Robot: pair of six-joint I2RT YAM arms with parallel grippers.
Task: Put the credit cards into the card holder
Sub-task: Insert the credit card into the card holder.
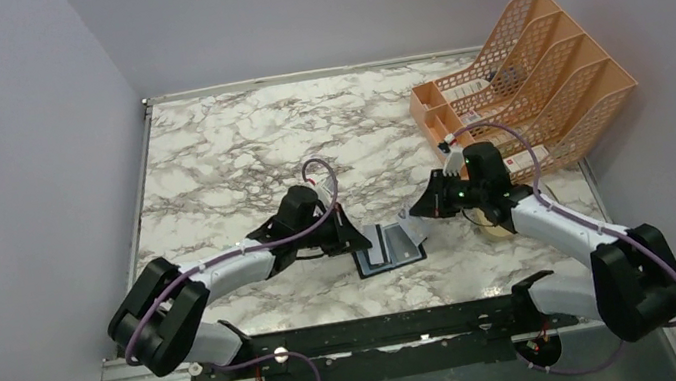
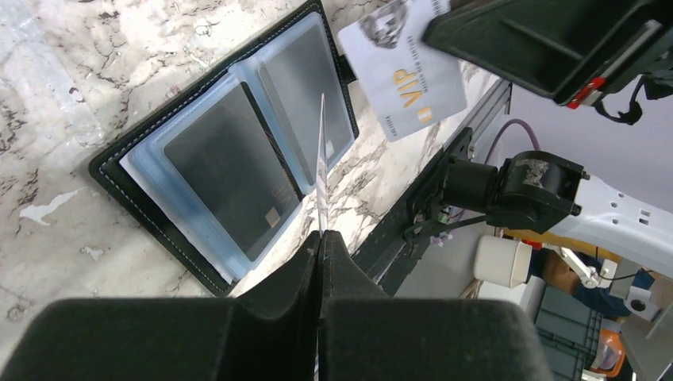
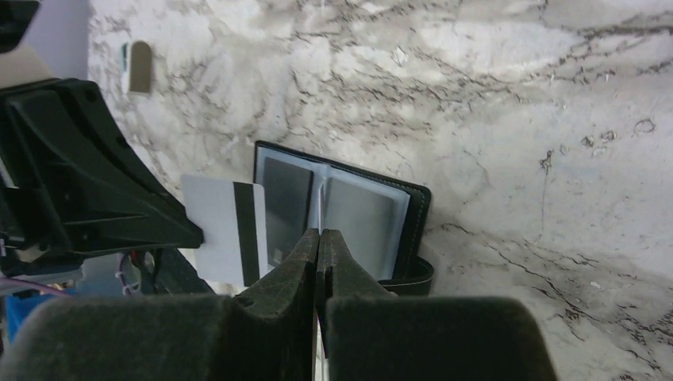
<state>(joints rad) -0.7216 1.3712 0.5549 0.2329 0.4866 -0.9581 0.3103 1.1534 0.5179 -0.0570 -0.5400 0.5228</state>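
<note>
Card holder (image 2: 107, 161) lies open; over it left gripper (image 2: 321, 235) pinches striped card (image 3: 218, 230), right gripper (image 3: 319, 232) pinches VIP card (image 2: 405, 75).

so the card holder (image 1: 386, 256) lies on the table (image 1: 226, 146) lower centre, left gripper (image 1: 358, 241) to its left, right gripper (image 1: 414, 211) to its right, file rack (image 1: 538, 69) upper right

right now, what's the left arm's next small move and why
Probably lower the left gripper so its striped card meets a sleeve of the open card holder; the card is pinched above the sleeves, not in one.
</note>
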